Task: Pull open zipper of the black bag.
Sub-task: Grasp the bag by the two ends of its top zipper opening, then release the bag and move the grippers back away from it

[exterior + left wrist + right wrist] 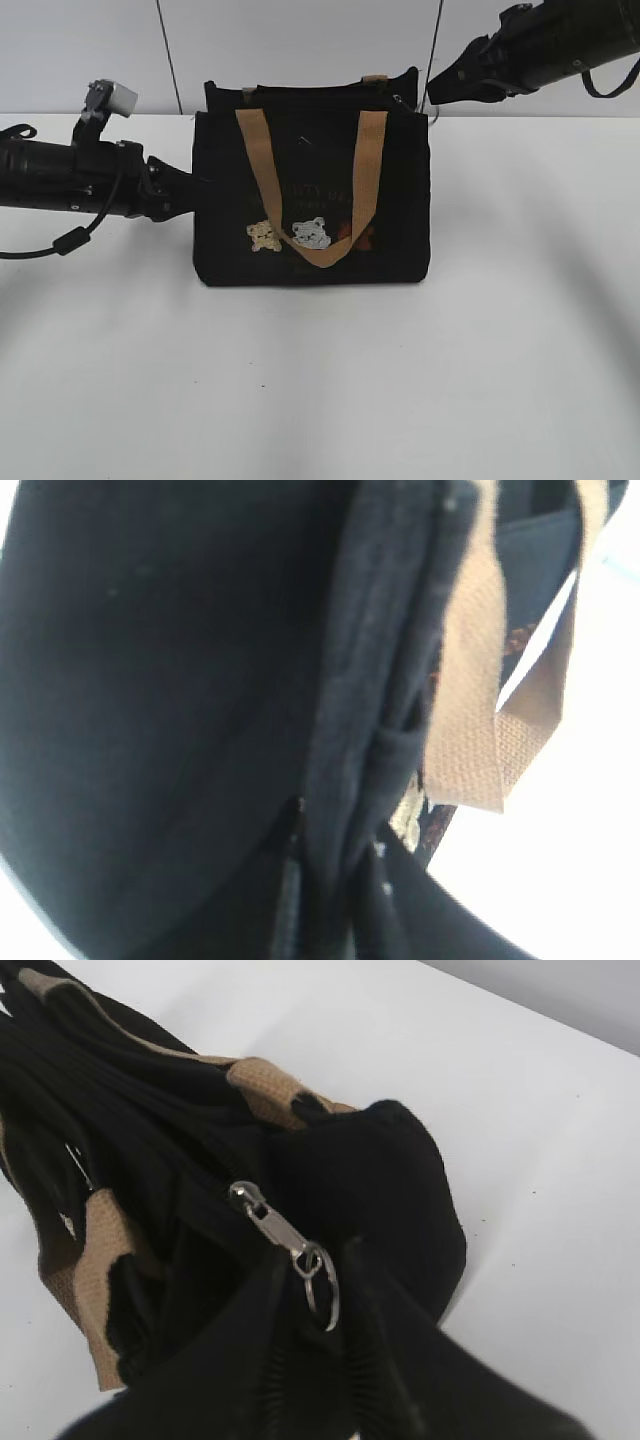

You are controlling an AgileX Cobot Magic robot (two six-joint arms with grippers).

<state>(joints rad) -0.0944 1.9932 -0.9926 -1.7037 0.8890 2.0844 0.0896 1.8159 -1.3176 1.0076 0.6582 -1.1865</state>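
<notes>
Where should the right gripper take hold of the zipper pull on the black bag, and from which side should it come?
Probably at the round key-ring loop on the end of the silver zipper pull. It hangs free off the black bag, at its right top corner, so fingers can close across it. The right gripper already faces it from the bag's right end.
</notes>
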